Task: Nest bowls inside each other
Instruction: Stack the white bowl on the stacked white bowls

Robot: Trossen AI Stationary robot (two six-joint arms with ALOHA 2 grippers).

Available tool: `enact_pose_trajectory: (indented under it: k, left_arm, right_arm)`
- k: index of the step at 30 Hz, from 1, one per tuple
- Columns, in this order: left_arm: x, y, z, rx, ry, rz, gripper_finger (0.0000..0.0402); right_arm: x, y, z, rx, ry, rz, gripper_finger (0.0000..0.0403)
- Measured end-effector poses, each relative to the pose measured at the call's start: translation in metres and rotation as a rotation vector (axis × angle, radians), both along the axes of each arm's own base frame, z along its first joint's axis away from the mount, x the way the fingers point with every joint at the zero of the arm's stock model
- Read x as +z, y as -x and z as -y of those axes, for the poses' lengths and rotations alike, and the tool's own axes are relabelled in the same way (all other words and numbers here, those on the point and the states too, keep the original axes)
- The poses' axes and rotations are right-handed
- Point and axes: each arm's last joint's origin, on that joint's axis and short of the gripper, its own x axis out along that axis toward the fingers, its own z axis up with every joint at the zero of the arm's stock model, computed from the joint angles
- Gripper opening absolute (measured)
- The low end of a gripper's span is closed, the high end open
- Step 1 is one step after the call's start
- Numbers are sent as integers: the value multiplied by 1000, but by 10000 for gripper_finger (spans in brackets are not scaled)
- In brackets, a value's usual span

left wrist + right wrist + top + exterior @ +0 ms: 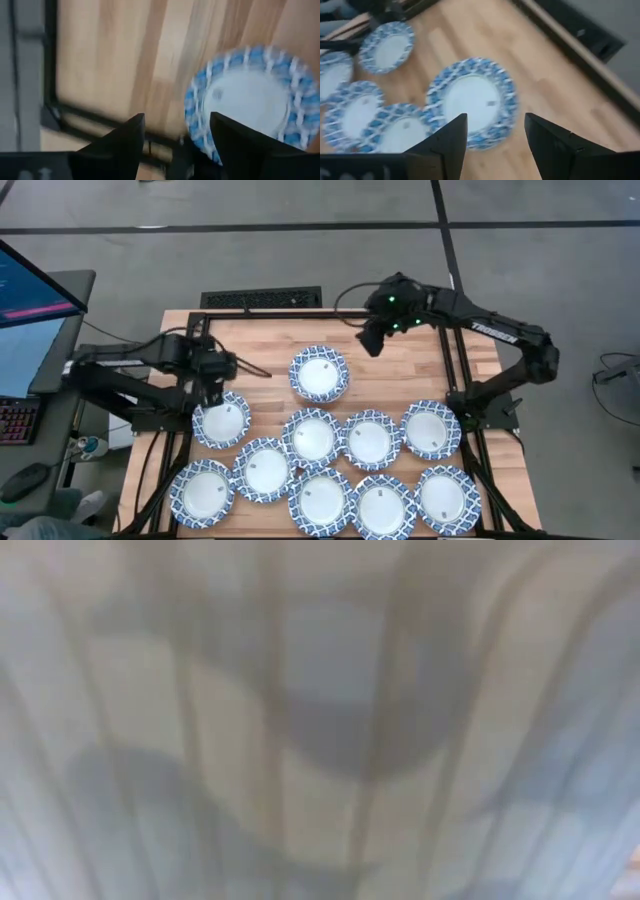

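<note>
Blue-rimmed bowls [330, 465] lie spread over your wooden table [265, 340], overlapping at the rims, none visibly nested. Your left gripper [214, 380] hangs open and empty above the back-left bowl [221, 422]. Your right gripper [372, 340], equally open, holds nothing beside the lone bowl [319, 373].

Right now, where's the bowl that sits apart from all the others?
In the high view the lone bowl sits toward the table's far middle, just behind the bowl rows, between the left gripper and right gripper.
</note>
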Motion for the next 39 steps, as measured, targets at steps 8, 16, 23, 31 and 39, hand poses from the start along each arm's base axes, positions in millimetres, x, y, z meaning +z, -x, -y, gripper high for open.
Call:
enact_pose_trajectory:
  k: [8,16,23,31,39]
  left_arm:
    - [-54,28,-23,93,198,8,206]
    - [-82,18,-50,38,189,95,195]
    - [-111,11,-70,-30,315,-12,194]
    - [-121,1,-72,-70,418,-10,200]
    - [-135,-10,-79,-89,448,-46,209]
  right_arm:
    - [-2,-26,-50,121,-162,71,221]
    - [2,-39,-74,164,-198,141,221]
    - [-1,-31,-75,142,-219,76,221]
    - [-3,-30,-78,158,-214,45,221]
    - [-3,-30,-77,171,-199,44,221]
